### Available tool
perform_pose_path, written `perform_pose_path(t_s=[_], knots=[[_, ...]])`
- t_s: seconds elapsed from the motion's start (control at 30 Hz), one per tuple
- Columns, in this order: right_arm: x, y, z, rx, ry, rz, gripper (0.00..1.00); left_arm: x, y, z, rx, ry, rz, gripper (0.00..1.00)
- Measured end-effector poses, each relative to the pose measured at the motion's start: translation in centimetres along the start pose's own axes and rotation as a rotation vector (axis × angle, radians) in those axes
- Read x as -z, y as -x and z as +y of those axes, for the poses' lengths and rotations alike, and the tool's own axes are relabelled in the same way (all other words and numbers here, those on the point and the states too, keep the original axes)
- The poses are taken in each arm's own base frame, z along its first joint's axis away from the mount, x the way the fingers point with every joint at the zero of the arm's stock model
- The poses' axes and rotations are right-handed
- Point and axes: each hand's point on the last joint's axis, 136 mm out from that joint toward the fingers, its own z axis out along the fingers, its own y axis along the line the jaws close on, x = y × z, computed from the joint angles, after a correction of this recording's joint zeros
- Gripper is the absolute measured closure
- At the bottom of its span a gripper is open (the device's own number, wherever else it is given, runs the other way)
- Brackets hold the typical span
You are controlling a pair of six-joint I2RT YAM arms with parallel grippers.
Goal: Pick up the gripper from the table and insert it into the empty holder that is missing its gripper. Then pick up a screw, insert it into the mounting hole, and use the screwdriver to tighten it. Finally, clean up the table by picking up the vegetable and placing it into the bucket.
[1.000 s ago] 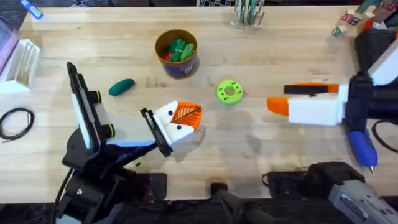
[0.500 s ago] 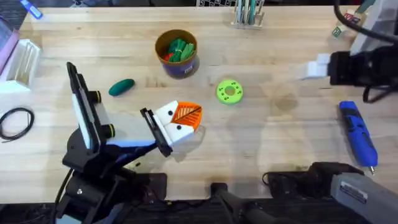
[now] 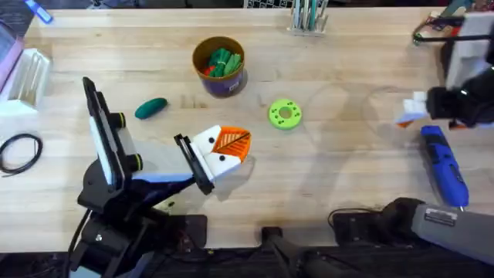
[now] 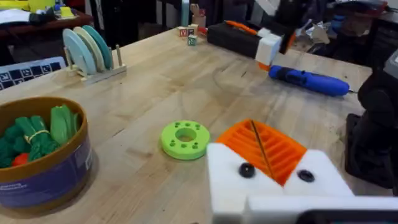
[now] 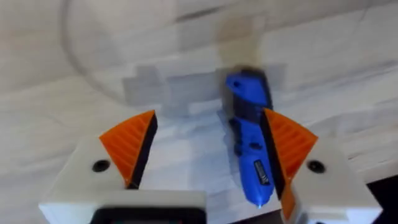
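1. The right gripper, jaws apart, had swung from mid-table to above the blue screwdriver, suggesting the tightening step was starting.
2. The left gripper, fingers together, held nothing; the vegetable lay beside the bucket.

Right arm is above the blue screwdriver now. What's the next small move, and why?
Probably lower the right gripper straight down and close. Its fingers are open, and the screwdriver lies on the table between them, close to one pad, so shift slightly to centre it.

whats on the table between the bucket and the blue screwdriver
The green disc lies between the bucket and the screwdriver in the overhead view.
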Motion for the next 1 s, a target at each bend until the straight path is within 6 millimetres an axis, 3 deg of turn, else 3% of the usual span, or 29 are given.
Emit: perform_pose_path(t_s=[0.13,0.37,0.63,1.0], knots=[[-0.1,-1.7,-1.2,-0.063,0.100,0.022,0.010,0.0,-0.1,0.0,0.001,0.000,0.002,0.992],[-0.7,-3.7,-4.5,-0.088,0.106,0.044,0.009,0.0,-0.1,0.0,0.001,0.000,0.002,0.992],[-3.2,-6.1,-7.2,-0.056,0.105,0.146,0.010,0.0,-0.1,0.0,0.002,0.000,0.002,0.992],[-6.9,-4.9,-7.6,0.015,0.127,0.162,0.052,0.0,-0.1,0.0,0.001,0.000,0.002,0.992]])
